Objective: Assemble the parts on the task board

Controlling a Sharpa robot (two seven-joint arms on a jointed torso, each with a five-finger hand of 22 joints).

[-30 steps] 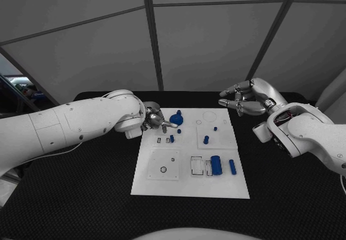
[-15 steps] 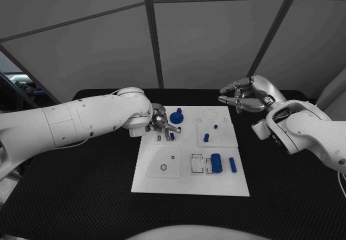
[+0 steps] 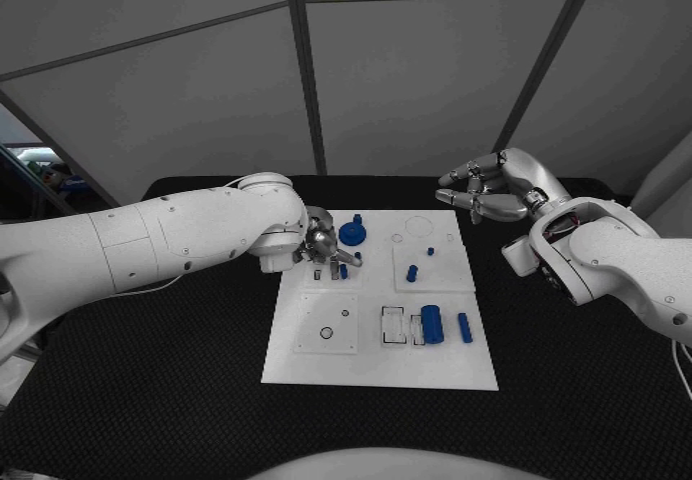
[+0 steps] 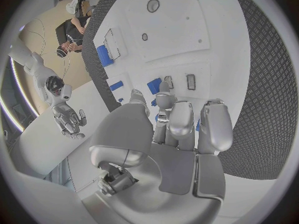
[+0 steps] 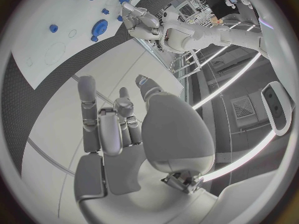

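**Left hand over the board's far-left corner**

The left hand (image 3: 320,245) hovers at the task board's (image 3: 382,370) far-left part, fingers curled above a small blue part (image 3: 343,270); whether it grips is unclear. The right hand (image 3: 483,192), fingers apart and holding nothing, floats beyond the far-right corner.

You see the task board (image 3: 378,370) in the middle of the table (image 3: 159,390). The left hand (image 3: 320,245) sits over the board's far left corner, just left of the gear part (image 3: 353,235). The right hand (image 3: 483,195) hangs beyond the far right corner. Near the front right, the large cylinder (image 3: 431,325) lies just left of the slim peg (image 3: 464,328).
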